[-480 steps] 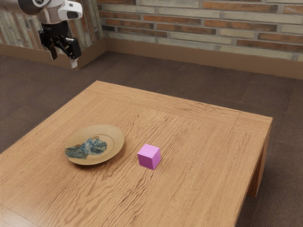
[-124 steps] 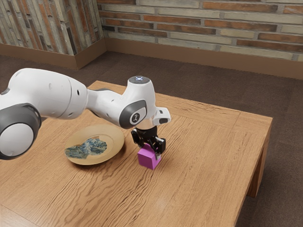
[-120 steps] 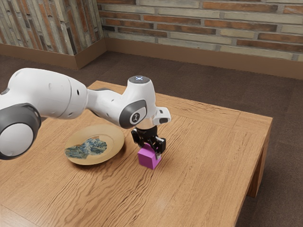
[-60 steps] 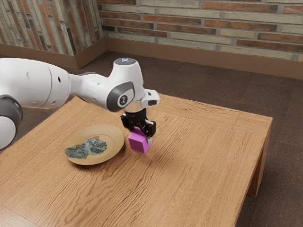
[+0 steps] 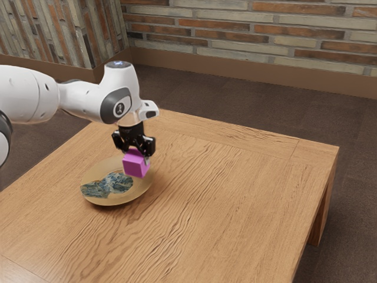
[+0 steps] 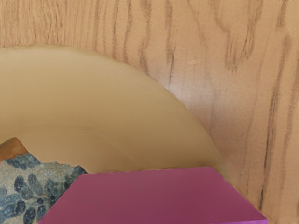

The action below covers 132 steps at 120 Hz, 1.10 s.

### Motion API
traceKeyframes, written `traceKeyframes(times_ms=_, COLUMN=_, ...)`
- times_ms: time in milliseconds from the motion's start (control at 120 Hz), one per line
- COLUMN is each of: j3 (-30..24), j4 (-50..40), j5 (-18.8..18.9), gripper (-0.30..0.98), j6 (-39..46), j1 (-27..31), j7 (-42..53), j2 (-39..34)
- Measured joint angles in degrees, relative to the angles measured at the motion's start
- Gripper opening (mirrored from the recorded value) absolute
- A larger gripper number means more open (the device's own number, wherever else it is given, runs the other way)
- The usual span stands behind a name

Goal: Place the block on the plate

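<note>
Once our gripper [image 5: 136, 157], closed against both sides of the pink block [image 5: 136, 167], had carried it from beside the plate [image 5: 139, 186] to above its two o'clock side in the exterior view, we judged only centring, lowering and release outstanding.

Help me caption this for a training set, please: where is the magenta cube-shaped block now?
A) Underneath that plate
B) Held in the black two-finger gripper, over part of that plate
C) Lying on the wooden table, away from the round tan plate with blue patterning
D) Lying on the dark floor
B: the gripper has the block between its fingers, and both views show it over the plate.
</note>
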Motion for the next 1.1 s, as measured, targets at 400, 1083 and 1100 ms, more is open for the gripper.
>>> traceKeyframes(times_ms=400, j3=0.0, j4=-1.7, j5=0.2, gripper=0.40, j6=-2.5, j1=6.1, j7=1.0, j2=-0.7)
traceKeyframes(times_ms=1083, j3=-0.6, j4=-1.8, j5=0.2, gripper=0.66, j6=-5.0, j1=6.5, j7=2.5, j2=-3.7)
traceKeyframes(times_ms=1100, j3=-0.6, j4=-1.9, j5=0.2, gripper=0.66, j6=-5.2, j1=6.4, j7=2.5, j2=-4.2)
